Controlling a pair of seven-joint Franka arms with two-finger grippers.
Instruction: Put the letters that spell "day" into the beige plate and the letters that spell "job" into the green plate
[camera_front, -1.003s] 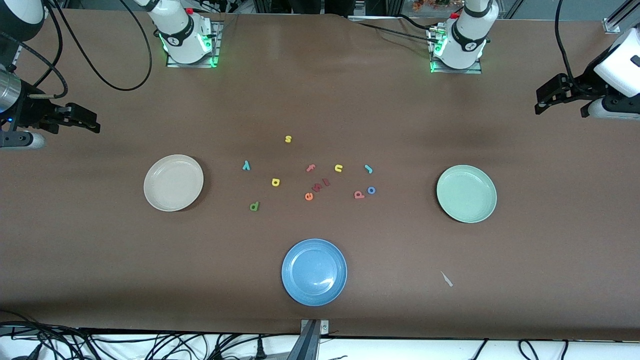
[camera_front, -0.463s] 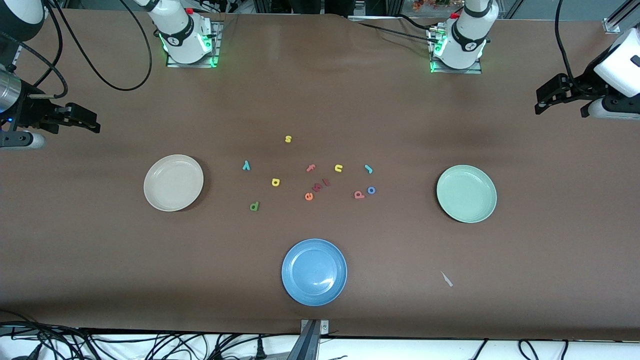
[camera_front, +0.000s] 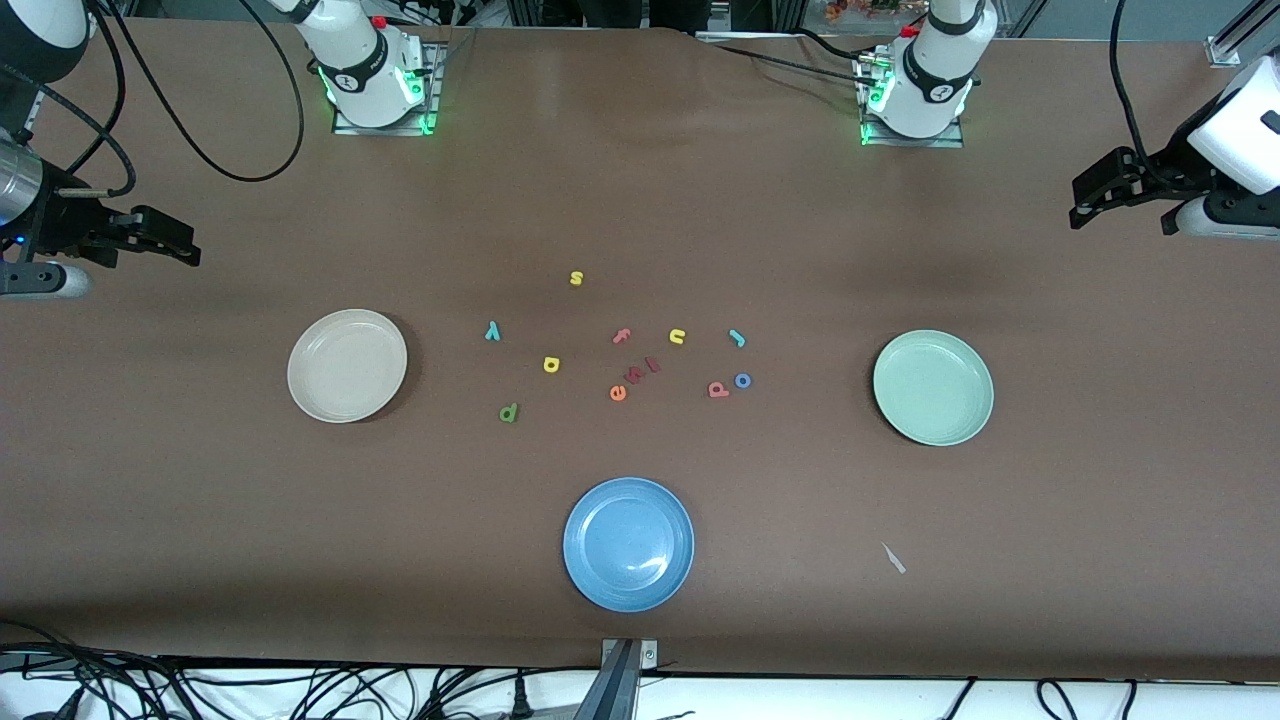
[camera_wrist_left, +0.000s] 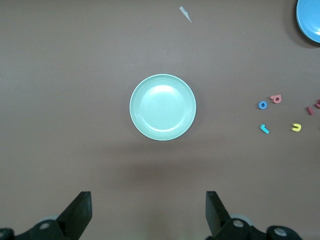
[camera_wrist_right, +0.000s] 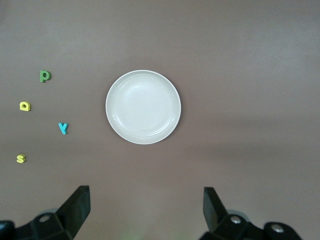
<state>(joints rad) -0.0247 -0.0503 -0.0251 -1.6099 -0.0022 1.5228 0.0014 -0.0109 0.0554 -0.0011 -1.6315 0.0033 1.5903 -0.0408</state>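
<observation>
The beige plate (camera_front: 347, 365) (camera_wrist_right: 143, 106) lies toward the right arm's end and holds nothing. The green plate (camera_front: 933, 387) (camera_wrist_left: 163, 107), also bare, lies toward the left arm's end. Between them on the table are the teal y (camera_front: 492, 331), yellow a (camera_front: 551, 364) and dark green d (camera_front: 508, 412), then the teal j (camera_front: 737, 338), blue o (camera_front: 742, 380) and pinkish-red b (camera_front: 718, 389). My right gripper (camera_front: 185, 248) (camera_wrist_right: 145, 207) hangs open over its end of the table. My left gripper (camera_front: 1085, 205) (camera_wrist_left: 148, 210) hangs open over the other end.
A blue plate (camera_front: 628, 543) lies nearest the front camera. A yellow s (camera_front: 576, 278), pink f (camera_front: 621, 336), yellow u (camera_front: 677, 337), orange e (camera_front: 618, 393) and two small red letters (camera_front: 642, 371) lie among the task letters. A pale scrap (camera_front: 893, 558) lies near the front edge.
</observation>
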